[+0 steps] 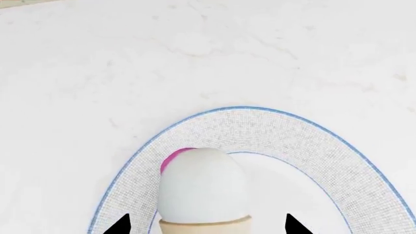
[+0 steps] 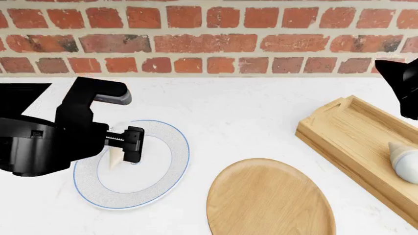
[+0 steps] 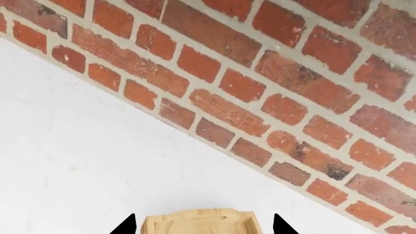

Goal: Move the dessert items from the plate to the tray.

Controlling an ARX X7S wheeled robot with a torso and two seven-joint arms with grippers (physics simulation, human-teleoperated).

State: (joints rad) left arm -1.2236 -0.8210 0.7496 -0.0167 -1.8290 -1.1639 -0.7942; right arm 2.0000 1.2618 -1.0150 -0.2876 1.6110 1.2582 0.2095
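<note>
1. Hovering over the blue-rimmed plate [image 2: 171, 169], the left gripper [image 1: 206, 225] has its two black fingertips [image 1: 121, 225] standing apart on either side of an ice-cream cone [image 1: 202, 187]. From the wrist view I cannot tell whether they touch it, so I read them as open around it, not yet clamped.
2. That cone sits on the plate, its white scoop showing a pink patch; the head view shows only its tan point beside the gripper.
3. A slip looks likely to me: the scoop is round and smooth, so fingers closing on it rather than on the cone's collar could squirt it out sideways.
4. Lifting with a loose hold could tip the cone and drop it on the white counter [image 2: 248, 112] before it reaches the tray [image 2: 346, 132], which lies well apart, across a round wooden board [image 2: 271, 198].
5. The right gripper [image 3: 202, 226] hangs above the tray's end, tips spread with nothing between them; carrying across could crowd that arm.
6. Counting: two cones, one on the plate and the other cone [image 2: 404, 160] already in the tray; one plate, one board, one tray, two grippers.
</note>
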